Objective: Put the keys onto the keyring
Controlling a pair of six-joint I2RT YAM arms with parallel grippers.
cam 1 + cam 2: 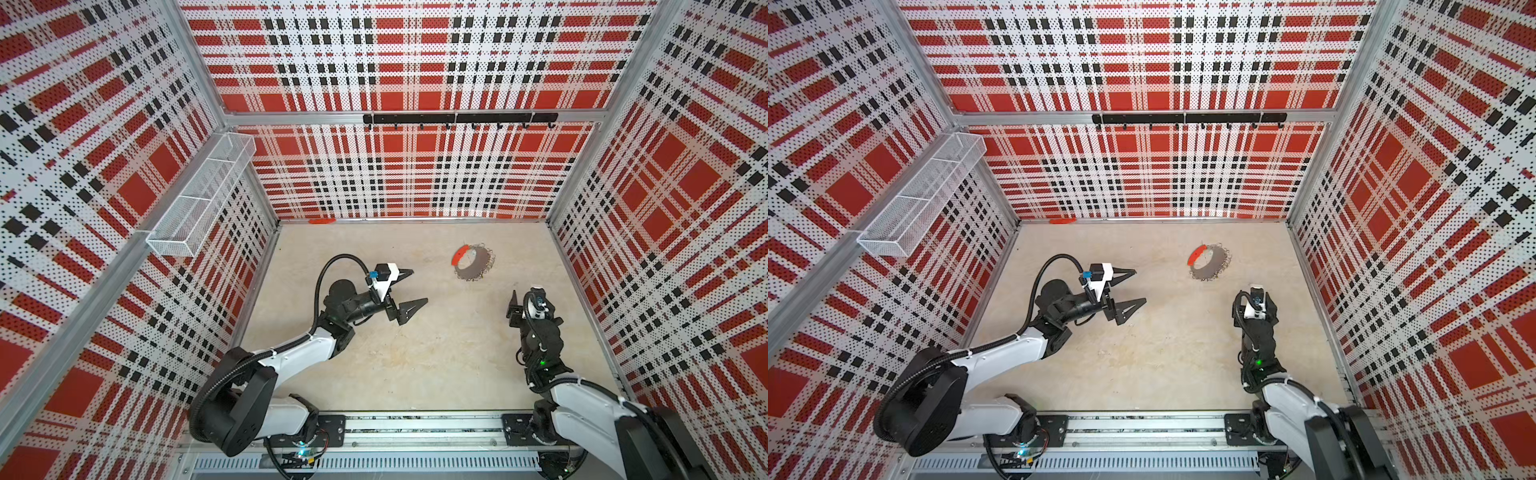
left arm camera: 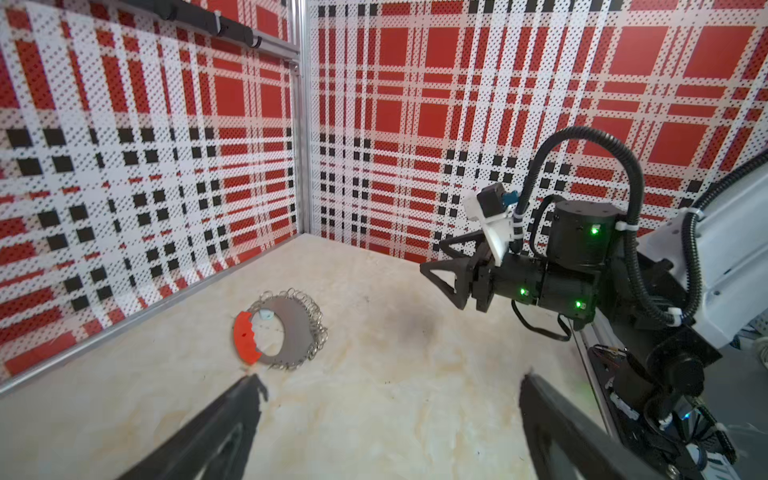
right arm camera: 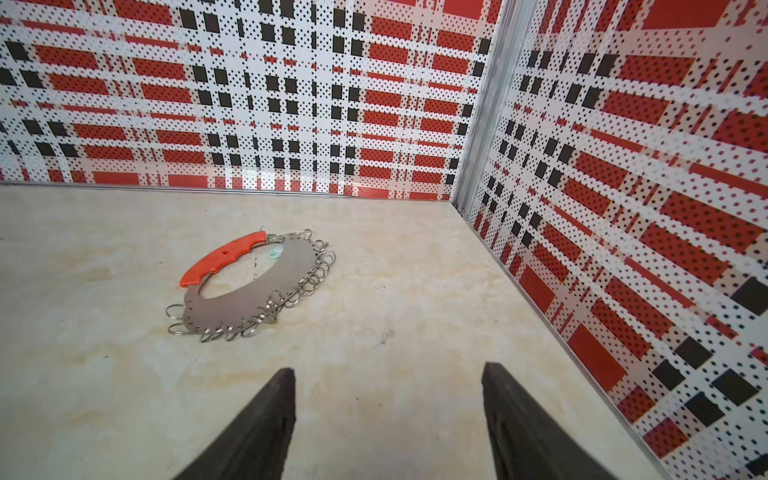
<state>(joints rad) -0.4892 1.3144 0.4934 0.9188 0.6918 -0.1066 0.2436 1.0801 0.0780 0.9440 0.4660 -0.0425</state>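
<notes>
Now | keyring [image 3: 297, 266]: one | keys [image 2: 266, 314]: maybe one, at its rim | left hand [image 1: 419, 285], right hand [image 3: 386, 368]: both released

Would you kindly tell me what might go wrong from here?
The keyring lies flat on the table, so the open right pincer may scrape the surface trying to lift it. Its wire loops could snag a fingertip. The pale teal tag at the hoop's inner edge may not be threaded; a nudge might dislodge it.
</notes>
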